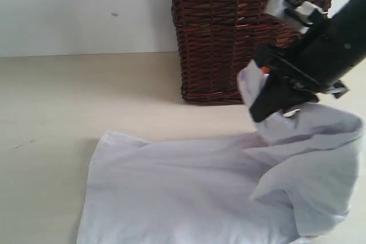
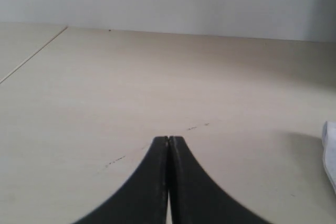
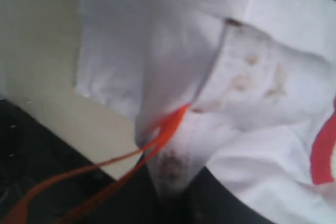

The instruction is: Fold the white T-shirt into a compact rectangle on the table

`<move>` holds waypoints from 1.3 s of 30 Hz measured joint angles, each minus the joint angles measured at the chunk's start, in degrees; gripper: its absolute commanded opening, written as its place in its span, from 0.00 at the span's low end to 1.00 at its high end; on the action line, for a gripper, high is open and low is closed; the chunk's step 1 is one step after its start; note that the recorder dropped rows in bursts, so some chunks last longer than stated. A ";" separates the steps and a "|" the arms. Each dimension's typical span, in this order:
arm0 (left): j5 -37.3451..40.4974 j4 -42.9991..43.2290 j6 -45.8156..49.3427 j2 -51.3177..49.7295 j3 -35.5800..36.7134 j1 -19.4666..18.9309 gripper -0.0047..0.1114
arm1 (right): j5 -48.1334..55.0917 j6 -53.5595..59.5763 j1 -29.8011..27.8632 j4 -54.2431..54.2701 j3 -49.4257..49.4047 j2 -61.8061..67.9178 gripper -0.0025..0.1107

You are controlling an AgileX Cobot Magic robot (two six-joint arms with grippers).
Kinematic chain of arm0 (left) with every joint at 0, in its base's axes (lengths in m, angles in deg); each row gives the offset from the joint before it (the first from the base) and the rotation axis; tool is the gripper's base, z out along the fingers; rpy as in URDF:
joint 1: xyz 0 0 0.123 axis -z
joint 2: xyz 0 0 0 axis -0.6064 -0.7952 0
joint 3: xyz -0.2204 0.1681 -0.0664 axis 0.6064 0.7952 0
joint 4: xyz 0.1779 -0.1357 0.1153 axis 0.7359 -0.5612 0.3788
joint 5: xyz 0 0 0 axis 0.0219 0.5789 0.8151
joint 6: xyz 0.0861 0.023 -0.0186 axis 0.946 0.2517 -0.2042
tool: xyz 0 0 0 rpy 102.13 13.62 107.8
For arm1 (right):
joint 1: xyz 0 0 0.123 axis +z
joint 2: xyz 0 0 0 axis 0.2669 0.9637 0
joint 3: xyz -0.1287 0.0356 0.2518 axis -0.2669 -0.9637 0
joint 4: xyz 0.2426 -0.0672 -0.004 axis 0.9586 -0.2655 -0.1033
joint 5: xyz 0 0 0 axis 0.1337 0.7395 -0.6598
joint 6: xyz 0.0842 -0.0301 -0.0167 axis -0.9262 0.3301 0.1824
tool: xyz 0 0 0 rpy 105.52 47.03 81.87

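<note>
Exterior view: the right claw [image 1: 263, 104] is clamped on a lifted right-hand edge of the white T-shirt [image 1: 183, 192]. The shirt's long axis runs left-right across the near counter [image 1: 68, 95], in front of a dark wicker basket [image 1: 229, 32].

Left wrist view: the left claw [image 2: 168, 141] is closed on nothing. The shirt lies off to its right, so the right arm is nearer.

Right wrist view: bunched fabric fills the jaws. The red print [image 3: 323, 153] shows only a curved fragment.

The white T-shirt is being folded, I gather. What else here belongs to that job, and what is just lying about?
In the job: white T-shirt; right gripper, pinching a lifted part of it; table beneath.
Just there: dark wicker basket behind the shirt; left gripper, shut, holding nothing.
</note>
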 measured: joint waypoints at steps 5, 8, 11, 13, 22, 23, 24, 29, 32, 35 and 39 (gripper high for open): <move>0.00 0.00 0.00 0.00 0.00 0.00 0.04 | -10.32 -2.54 12.38 6.97 0.00 0.30 0.02; 0.00 0.00 0.00 0.00 0.00 0.00 0.04 | -23.24 -5.28 23.03 8.63 0.00 3.33 0.02; 0.00 0.00 0.00 0.00 0.00 0.00 0.04 | -35.41 -6.14 32.38 9.97 1.28 10.45 0.12; 0.00 0.00 0.00 0.00 0.00 0.00 0.04 | -35.19 -4.81 36.85 10.31 5.81 17.12 0.33; 0.00 0.00 0.00 0.00 0.00 0.00 0.04 | -25.68 -4.68 39.82 8.26 21.66 30.56 0.49; 0.00 0.00 0.00 0.00 0.00 0.00 0.04 | -24.76 -5.45 39.82 6.28 22.83 30.45 0.39; 0.00 0.00 0.00 0.00 0.00 0.00 0.04 | -22.26 -8.45 39.82 0.09 25.05 29.76 0.34; 0.00 0.00 0.00 0.00 0.00 0.00 0.04 | -2.42 -34.32 39.72 -40.58 26.16 27.76 0.42; 0.00 0.00 0.00 0.00 0.00 0.00 0.04 | -0.72 -41.05 38.86 -49.79 22.43 28.48 0.43; 0.00 0.00 0.00 0.00 0.00 0.00 0.04 | -6.60 -43.20 37.62 -51.67 20.92 29.71 0.43; 0.11 0.00 0.00 0.00 0.00 0.00 0.04 | -9.79 -47.81 36.15 -55.86 20.92 33.04 0.20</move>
